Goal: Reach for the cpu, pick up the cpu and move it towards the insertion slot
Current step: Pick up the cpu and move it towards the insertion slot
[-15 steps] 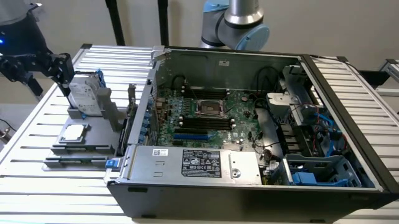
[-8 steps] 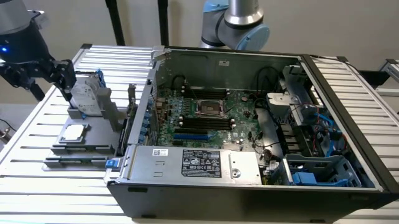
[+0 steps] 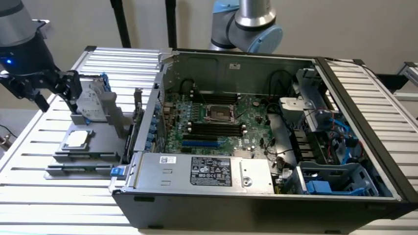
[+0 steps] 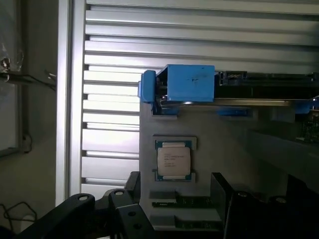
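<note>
Exterior view's left first: my black two-finger gripper (image 3: 58, 95) hangs with its fingers spread apart, holding nothing. Near it, the small square silver-topped cpu (image 3: 77, 138) lies flat in the grey plastic tray (image 3: 98, 149). Well to the right, inside the open black computer case (image 3: 261, 208), sits the silver-framed square insertion slot (image 3: 218, 113) with its dark centre.

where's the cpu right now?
The cpu lies flat on the grey fixture at the exterior view's left, outside the open computer case, on the near side of the upright hard drive.
</note>
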